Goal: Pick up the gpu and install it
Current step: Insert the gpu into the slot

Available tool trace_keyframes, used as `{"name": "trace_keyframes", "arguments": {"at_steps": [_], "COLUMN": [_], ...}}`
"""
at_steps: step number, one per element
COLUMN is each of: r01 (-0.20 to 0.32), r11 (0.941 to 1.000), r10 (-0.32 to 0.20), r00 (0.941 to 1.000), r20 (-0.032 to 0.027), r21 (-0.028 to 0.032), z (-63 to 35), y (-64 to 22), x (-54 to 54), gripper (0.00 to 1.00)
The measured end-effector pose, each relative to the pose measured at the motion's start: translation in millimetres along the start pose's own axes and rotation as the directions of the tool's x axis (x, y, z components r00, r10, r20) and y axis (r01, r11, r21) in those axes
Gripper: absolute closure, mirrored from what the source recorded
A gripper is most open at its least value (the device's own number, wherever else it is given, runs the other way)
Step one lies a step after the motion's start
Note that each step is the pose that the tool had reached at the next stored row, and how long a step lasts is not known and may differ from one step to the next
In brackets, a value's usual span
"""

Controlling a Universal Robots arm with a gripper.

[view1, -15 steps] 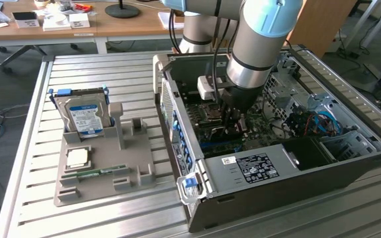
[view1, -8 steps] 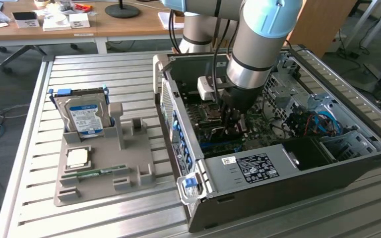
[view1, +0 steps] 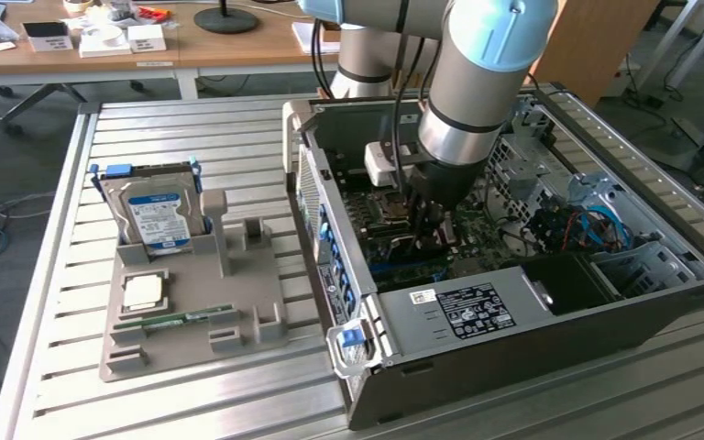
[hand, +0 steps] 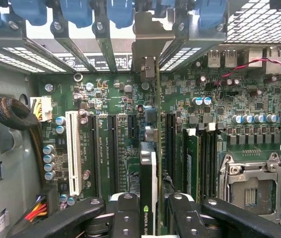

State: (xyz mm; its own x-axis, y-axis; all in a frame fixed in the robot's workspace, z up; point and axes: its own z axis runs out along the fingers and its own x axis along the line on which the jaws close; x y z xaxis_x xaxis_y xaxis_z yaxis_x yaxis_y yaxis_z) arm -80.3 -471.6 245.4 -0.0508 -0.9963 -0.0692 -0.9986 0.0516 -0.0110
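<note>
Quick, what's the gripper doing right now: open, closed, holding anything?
Gripper: closed on the gpu, held edge-on over the motherboard.

The computer case [view1: 548, 339] lay open on the worktop [view1: 205, 128]. Beside the case, on the exterior view's left, a holder [view1: 169, 353] sat on the worktop with a hard drive [view1: 157, 220] upright in it. Inside the case, the pincer [hand: 152, 213] held the gpu [hand: 148, 163] edge-on above the motherboard [hand: 110, 99], its bracket nearest the case wall.
</note>
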Motion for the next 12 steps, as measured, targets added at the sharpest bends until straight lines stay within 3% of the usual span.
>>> {"name": "trace_keyframes", "arguments": {"at_steps": [12], "r01": [0.000], "r11": [1.0000], "r10": [0.000], "r00": [1.0000], "r20": [0.0001], "r21": [0.0002], "z": [1.6], "y": [2.3], "x": [0.2], "gripper": [0.73]}}
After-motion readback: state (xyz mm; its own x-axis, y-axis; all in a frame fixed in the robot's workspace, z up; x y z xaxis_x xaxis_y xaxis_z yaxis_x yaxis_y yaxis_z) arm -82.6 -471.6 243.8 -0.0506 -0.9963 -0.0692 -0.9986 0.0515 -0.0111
